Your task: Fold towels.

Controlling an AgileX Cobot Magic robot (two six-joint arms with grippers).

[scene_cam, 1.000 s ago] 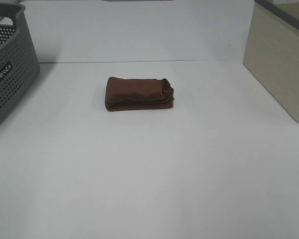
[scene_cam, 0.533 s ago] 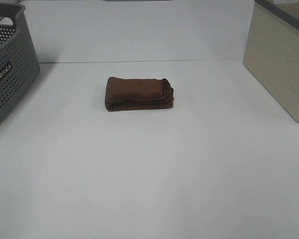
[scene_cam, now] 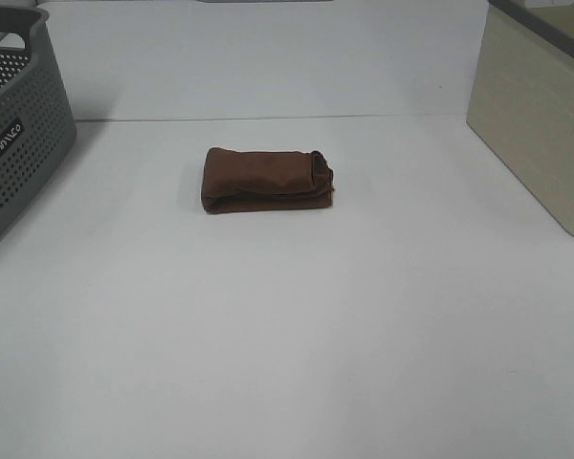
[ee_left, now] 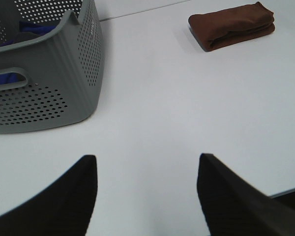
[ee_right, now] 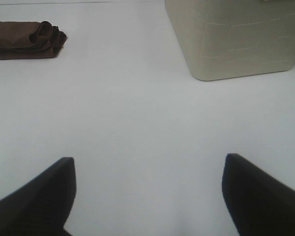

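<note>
The towel (scene_cam: 268, 180) is sitting folded up into a compact reddish-brown bundle, a bit back of the middle of the white table (scene_cam: 287, 335) in the high view. Its long axis is running side to side across that view, pretty much parallel to the table's far edge. The left end is looking smooth and rounded, while the right end is showing the bunched, layered edges of the folds, so the messy end is pointing toward the beige bin (scene_cam: 540, 115) on the right side. The stacked layers are also showing along the front edge, the side facing the camera.

Over on the left, a gray perforated basket (scene_cam: 19, 124) is standing well apart from the towel, and through the left wrist cam something blue (ee_left: 24, 29) is lying inside it, can't really tell what. The beige bin is also sitting well clear of the towel, which is lying between the two, touching neither.

Neither arm is showing up in the high view at all. The left gripper (ee_left: 145, 196) is hanging over bare table near the basket, jaws standing apart with nothing between them, the towel way off in the distance. The right gripper (ee_right: 147, 196) is doing the same thing near the beige bin, jaws spread wide and holding nothing, with the towel's bunched end (ee_right: 51, 37) facing its way.
</note>
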